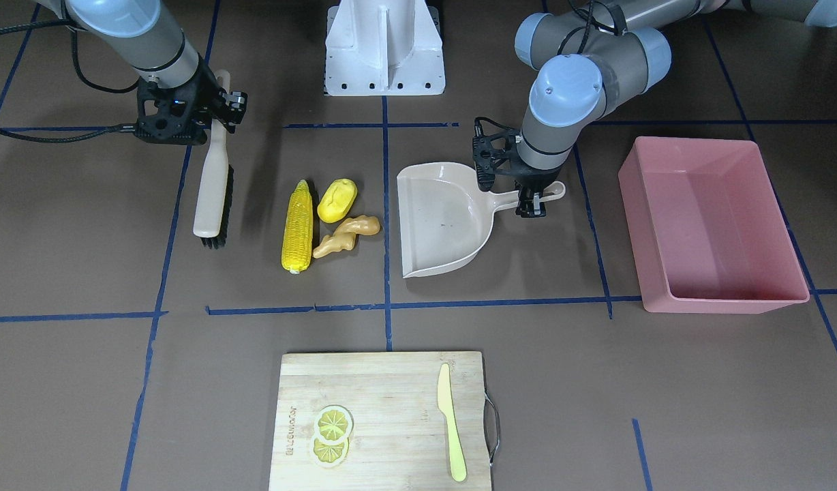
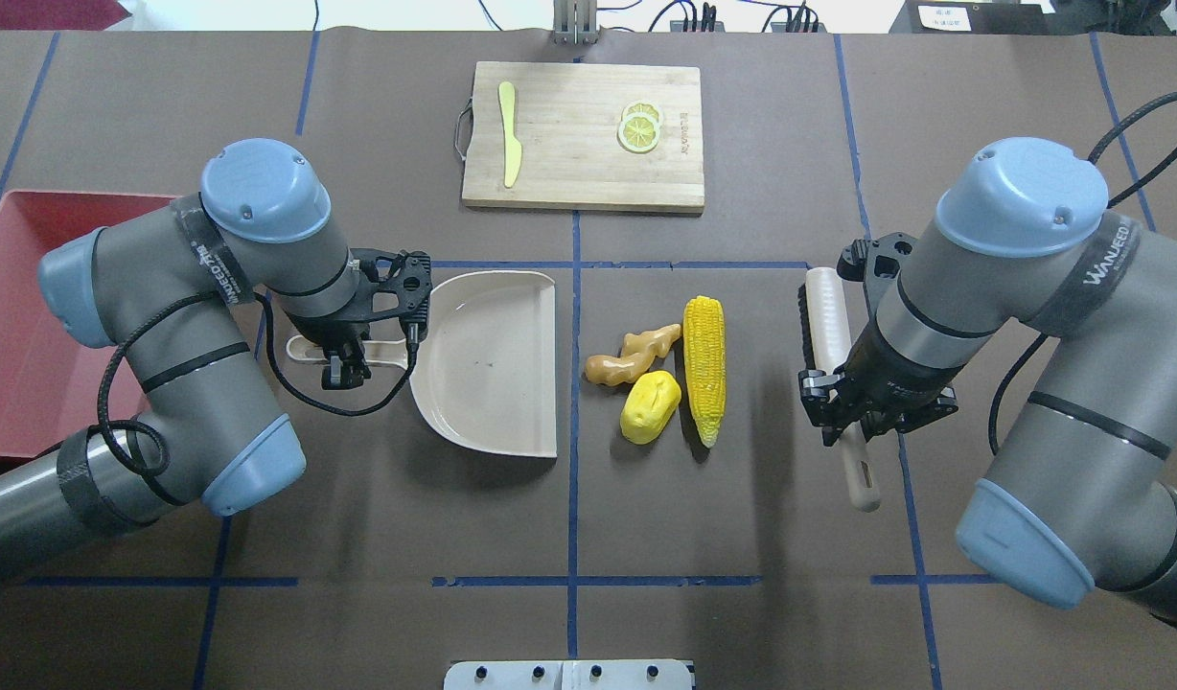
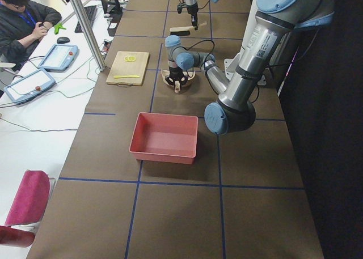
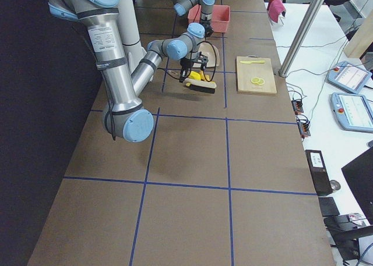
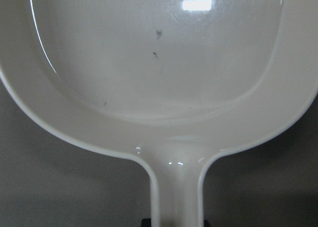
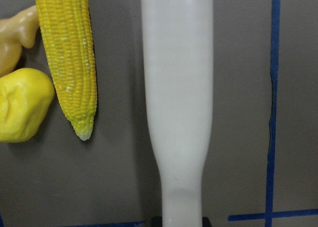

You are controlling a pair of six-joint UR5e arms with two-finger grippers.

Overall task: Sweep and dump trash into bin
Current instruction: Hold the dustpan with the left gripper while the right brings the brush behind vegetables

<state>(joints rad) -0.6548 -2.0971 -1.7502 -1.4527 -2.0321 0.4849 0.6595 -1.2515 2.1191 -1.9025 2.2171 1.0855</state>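
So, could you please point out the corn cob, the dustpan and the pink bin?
corn cob (image 1: 297, 226), front-facing view, middle of the cob.
dustpan (image 2: 493, 364), overhead view, bare pan floor.
pink bin (image 1: 722, 225), front-facing view, bare inner floor.

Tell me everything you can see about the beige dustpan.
The dustpan is smooth beige plastic: a shallow scoop with a raised rim, empty but for faint dark specks. It appears to lie flat on the table, its open straight edge facing the ginger root, close but apart. The left gripper grips its short handle.
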